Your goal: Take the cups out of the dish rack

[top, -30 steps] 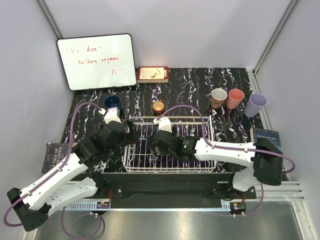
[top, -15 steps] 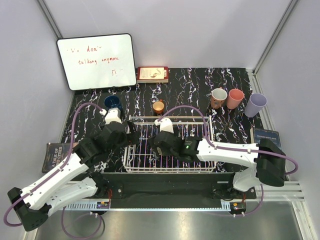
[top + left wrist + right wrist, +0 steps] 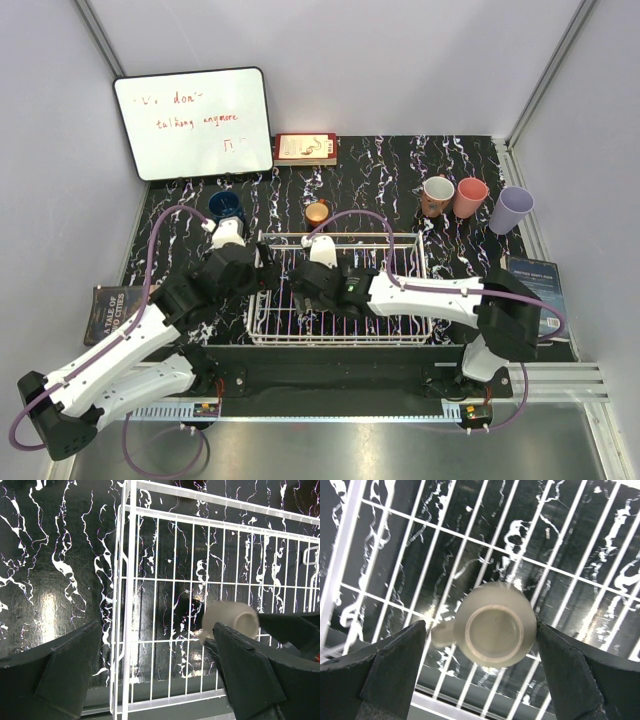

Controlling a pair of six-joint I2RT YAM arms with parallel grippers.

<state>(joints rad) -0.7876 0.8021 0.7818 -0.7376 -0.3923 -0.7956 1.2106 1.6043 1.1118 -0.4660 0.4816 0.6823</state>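
Observation:
A beige mug stands upside down on the floor of the white wire dish rack, its handle pointing left in the right wrist view. My right gripper hangs open straight over it, one finger on each side; the right finger is close to the mug's wall. My left gripper is open over the rack's left end, with the beige mug just beyond its right finger. On the table stand a dark blue mug, orange cup, brown mug, salmon-pink cup and lavender tumbler.
A whiteboard leans at the back left, with a small book beside it. One book lies at the left table edge and another at the right. Both arms crowd the rack's left half.
My right gripper has barely moved and is still over the beige mug. The left arm has barely moved.

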